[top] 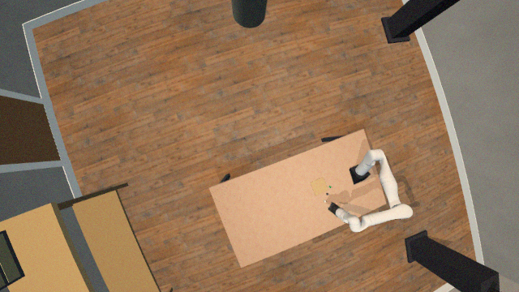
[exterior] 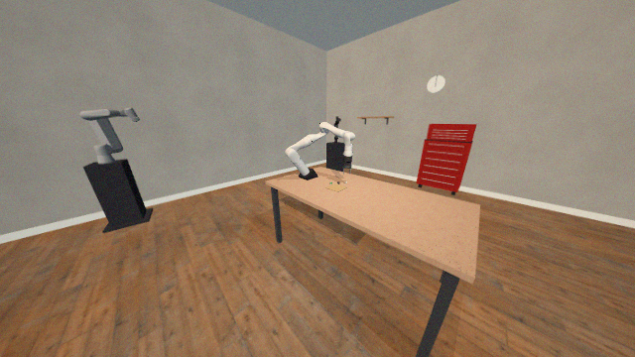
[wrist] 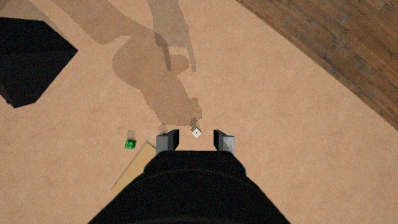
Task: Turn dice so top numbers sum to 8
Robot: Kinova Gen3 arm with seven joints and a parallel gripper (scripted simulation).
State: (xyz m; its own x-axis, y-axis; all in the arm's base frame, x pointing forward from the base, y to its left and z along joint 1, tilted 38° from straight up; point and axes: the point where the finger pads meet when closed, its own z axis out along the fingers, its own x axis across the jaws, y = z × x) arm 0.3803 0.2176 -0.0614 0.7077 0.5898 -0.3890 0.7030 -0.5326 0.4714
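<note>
A pale tan rectangular bench [top: 276, 203] [exterior: 397, 208] [wrist: 300, 115] is carrying everything. A thin, square, yellowish mat [top: 319, 186] [exterior: 336, 187] [wrist: 131, 172] is lying on it, probably shifting easily if brushed. The black two-fingered claw [top: 332, 208] [exterior: 347, 171] [wrist: 196, 136] is standing wide apart, holding nothing. Off the mat, a small green cube die [top: 330, 186] [exterior: 330, 183] [wrist: 130, 144] is sitting near its edge, a small black cube die [top: 328, 194] [exterior: 338, 182] is resting nearby, and a small white cube die [top: 325, 201] [exterior: 346, 182] [wrist: 196, 132], showing one dark pip, is lying farthest out. Each is likely light, stiff and slippery, wanting a low grip across opposite side faces. No brand or writing is reading legibly.
</note>
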